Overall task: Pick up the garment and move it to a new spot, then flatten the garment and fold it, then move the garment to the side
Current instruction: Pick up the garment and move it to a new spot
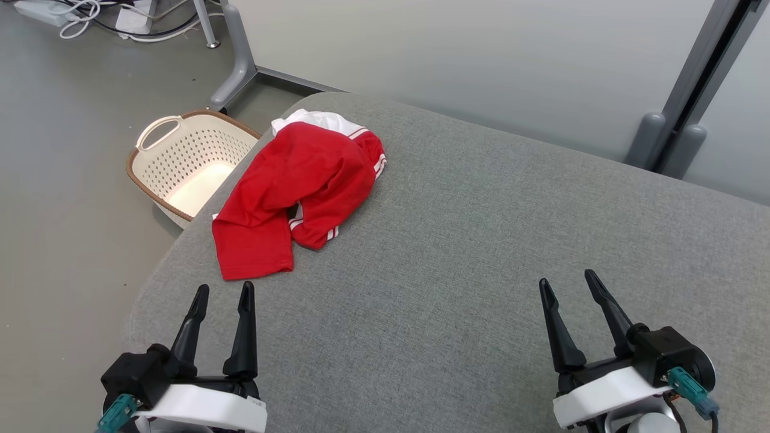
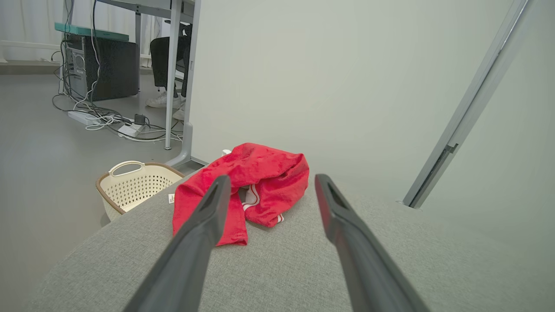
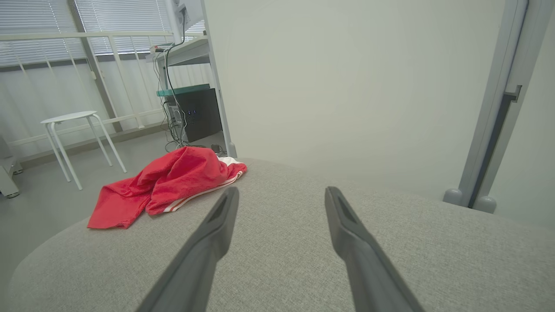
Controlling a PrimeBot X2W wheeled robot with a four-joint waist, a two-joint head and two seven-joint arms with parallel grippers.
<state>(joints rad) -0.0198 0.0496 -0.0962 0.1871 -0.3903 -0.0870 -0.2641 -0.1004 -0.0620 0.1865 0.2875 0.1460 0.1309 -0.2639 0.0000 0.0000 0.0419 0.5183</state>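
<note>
Garment [image 1: 289, 192]: red, white stripes, white part at far end. Crumpled heap at 10 o'clock on grey counter [image 1: 457, 252], near left edge. Left claw [image 1: 225, 287] at 7 o'clock, near garment's near hem, not touching; fingers spread wide, holding nothing. Right claw [image 1: 566, 278] at 5 o'clock, well apart from garment; fingers likewise wide, empty. Basket [image 1: 180, 162] on floor beside counter, just left of garment. Cables [image 1: 90, 18] on floor at 11 o'clock.

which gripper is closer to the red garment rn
Left. The left gripper sits open just short of the red garment, nearly below its lower hem; the right gripper, also open, is far off across the grey cushion.
</note>
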